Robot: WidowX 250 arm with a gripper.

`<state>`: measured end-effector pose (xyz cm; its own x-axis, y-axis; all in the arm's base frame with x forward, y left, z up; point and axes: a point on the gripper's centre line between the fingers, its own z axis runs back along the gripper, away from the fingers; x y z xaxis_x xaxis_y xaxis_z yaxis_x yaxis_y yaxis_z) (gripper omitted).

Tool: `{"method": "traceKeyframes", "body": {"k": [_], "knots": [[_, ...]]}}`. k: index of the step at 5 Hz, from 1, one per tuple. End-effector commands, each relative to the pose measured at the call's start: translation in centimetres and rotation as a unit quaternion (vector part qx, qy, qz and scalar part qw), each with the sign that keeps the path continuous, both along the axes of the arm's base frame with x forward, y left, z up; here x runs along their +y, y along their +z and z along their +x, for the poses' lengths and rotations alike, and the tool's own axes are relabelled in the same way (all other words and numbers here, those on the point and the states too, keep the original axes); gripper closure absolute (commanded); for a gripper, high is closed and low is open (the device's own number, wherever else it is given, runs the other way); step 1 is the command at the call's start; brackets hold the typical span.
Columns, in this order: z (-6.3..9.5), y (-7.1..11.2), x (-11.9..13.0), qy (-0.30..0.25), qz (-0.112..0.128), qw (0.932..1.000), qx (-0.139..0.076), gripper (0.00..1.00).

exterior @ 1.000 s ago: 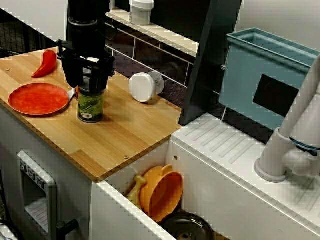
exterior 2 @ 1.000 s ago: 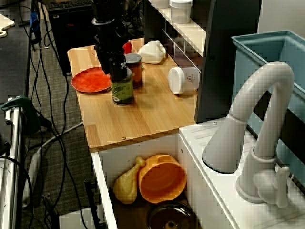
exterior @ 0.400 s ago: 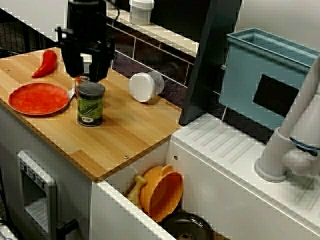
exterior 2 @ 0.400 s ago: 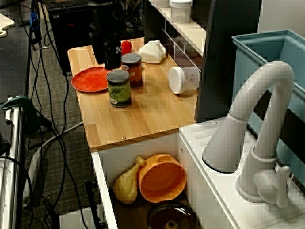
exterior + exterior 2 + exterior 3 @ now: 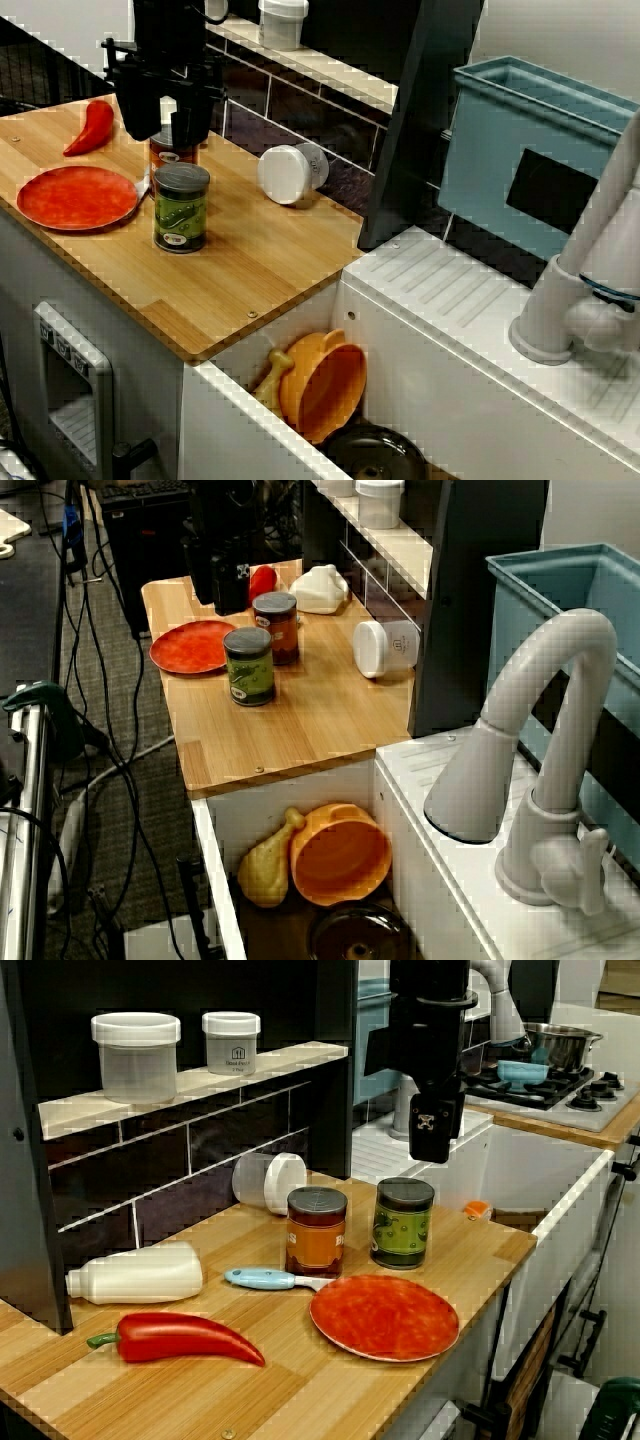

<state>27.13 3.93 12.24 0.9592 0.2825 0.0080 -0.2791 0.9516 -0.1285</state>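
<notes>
We see the gripper [image 5: 163, 132] hanging over the wooden counter [image 5: 260, 260], jaws apart and gripping nothing. The green can [image 5: 181, 207] stands upright on the boards below it, clear of the fingers, just beside the amber jar [image 5: 316, 1231], and the red plate [image 5: 76, 196] lies near them both

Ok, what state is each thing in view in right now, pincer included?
Pincer: open, empty, hanging over the counter.
Green jar: upright, lid on, untouched.
Orange jar: upright, lid on.
White tub: on its side, lid on.
White bottle: lying on its side.
Plate: flat, empty.
Large shelf tub: upright, lid on.
Small shelf tub: upright, lid on.
</notes>
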Motion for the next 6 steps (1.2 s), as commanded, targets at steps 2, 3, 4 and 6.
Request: {"method": "traceKeyframes", "body": {"k": [2, 3, 4, 6], "knots": [[0.3, 0.8, 3.5, 0.017, 0.042, 0.9985, -0.029, 1.0], [0.0, 0.2, 4.4, 0.012, 0.055, 0.998, -0.03, 1.0], [-0.4, -0.7, 5.6, 0.007, 0.076, 0.9966, -0.031, 1.0], [-0.5, -2.5, 6.6, 0.004, 0.103, 0.9937, -0.045, 1.0]]}}
